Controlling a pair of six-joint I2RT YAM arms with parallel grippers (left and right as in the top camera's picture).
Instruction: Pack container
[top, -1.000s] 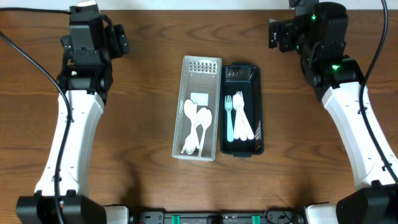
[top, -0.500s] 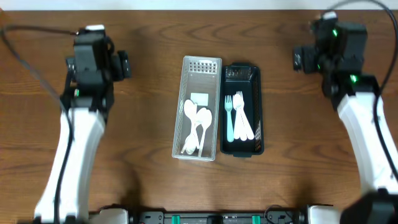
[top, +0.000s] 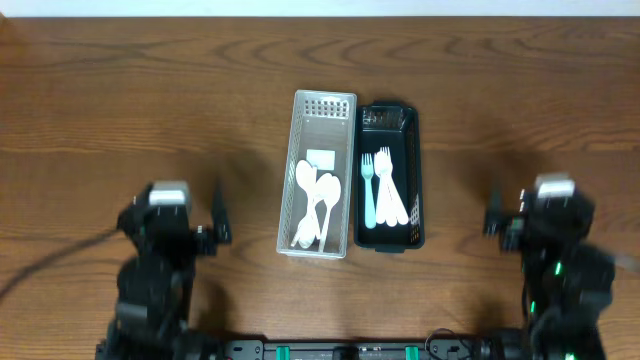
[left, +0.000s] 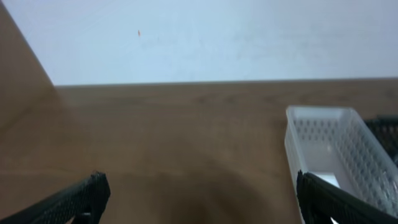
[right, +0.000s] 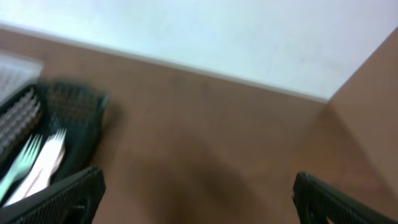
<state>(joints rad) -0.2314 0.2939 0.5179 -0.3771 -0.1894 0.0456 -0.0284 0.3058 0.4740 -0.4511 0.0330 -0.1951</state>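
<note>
A clear perforated container (top: 318, 120) holds white spoons (top: 316, 200). Beside it on the right, a black container (top: 388, 122) holds white forks and one light-blue fork (top: 368, 190). My left gripper (top: 215, 215) is open and empty, high at the front left, well left of the clear container (left: 323, 143). My right gripper (top: 492, 215) is open and empty at the front right, apart from the black container (right: 68, 106). Forks (right: 37, 158) show at the left of the right wrist view.
The wooden table (top: 150, 110) stretches around both containers. A white wall (left: 217, 37) stands behind the far edge. Both arms sit folded near the front edge.
Both arms have pulled back from the far corners of the table to the front edge. The containers and cutlery have not moved.
</note>
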